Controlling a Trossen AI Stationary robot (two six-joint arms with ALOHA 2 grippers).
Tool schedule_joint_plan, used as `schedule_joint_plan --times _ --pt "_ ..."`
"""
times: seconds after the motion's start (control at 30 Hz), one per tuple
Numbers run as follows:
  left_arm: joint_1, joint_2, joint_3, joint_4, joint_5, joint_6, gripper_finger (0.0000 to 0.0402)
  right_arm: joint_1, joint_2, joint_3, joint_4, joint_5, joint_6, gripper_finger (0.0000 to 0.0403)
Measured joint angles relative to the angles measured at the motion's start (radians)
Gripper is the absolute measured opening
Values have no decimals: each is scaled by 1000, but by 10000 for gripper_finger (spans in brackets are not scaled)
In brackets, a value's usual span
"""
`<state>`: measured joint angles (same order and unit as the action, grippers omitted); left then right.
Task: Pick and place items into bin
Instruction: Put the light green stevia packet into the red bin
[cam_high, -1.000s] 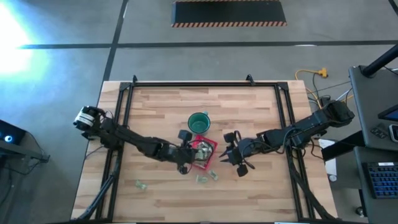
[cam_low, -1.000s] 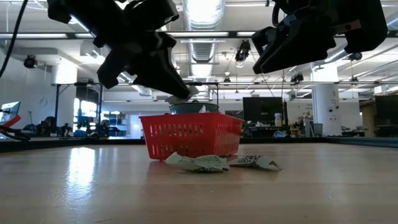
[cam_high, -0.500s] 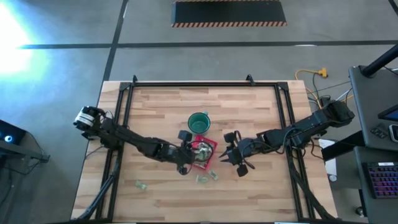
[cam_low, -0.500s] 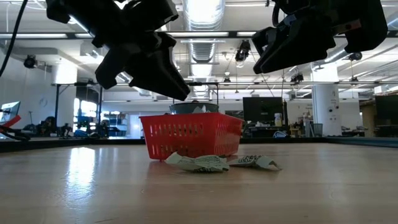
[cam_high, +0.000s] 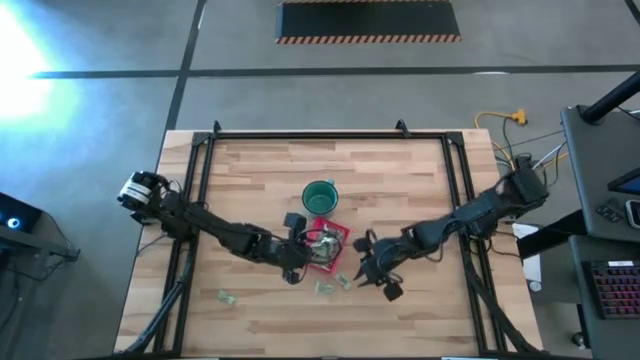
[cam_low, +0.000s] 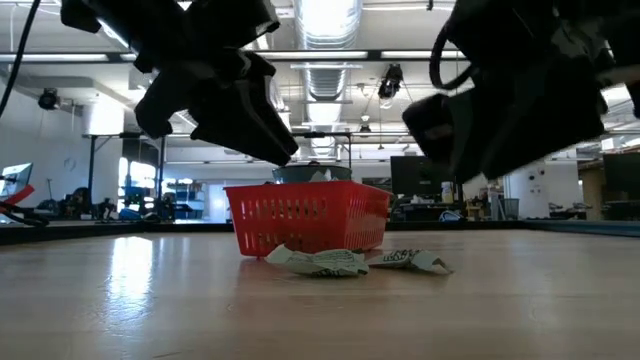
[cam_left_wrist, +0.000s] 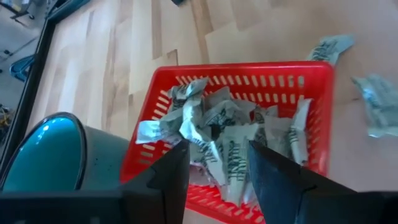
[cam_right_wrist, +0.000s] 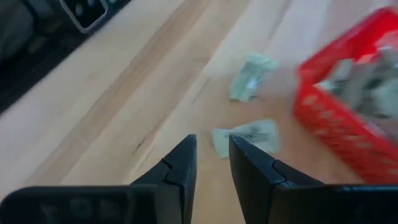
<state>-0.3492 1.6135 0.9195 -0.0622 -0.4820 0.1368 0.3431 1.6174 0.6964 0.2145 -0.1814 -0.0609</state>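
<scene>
While my left gripper (cam_high: 298, 262) hangs over the near-left edge of the red bin (cam_high: 333, 232), I see its fingers (cam_left_wrist: 163, 176) spread apart with nothing between them, and the bin's heap of wrapped items (cam_left_wrist: 224, 134) lies directly beyond the tips. The bin sits mid-table, just beside the green cup (cam_high: 319, 196), which stands on its far side. My right gripper (cam_high: 366, 272) hovers near the bin's near-right corner, jaws parted a little and empty. Just ahead of its tips lies one loose item (cam_right_wrist: 246, 134), flat on the wood, its long axis running crosswise to the fingers. A second loose item (cam_right_wrist: 250, 75) lies farther ahead. Another stray piece (cam_high: 228, 297) rests well apart, toward the table's near-left.
</scene>
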Motion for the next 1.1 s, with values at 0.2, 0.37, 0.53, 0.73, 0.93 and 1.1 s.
schedule_joint_plan --times 0.2,0.37,0.53,0.73,0.93,1.1 --pt "-16 -13 0 -2 0 0 144 15 107 33 50 0 -45 76" --pt "-31 -39 0 -7 -1 -1 144 15 138 48 55 54 -74 68" --pt "-59 -58 0 -18 -1 -3 144 14 191 52 112 77 -105 72" --pt "-93 -77 2 -17 0 -3 144 13 233 53 144 77 -124 84" --pt "-116 -101 3 -17 -1 -3 144 14 236 54 141 77 -103 92" --pt "-139 -117 3 -18 -1 -3 144 13 244 54 135 79 -73 93"
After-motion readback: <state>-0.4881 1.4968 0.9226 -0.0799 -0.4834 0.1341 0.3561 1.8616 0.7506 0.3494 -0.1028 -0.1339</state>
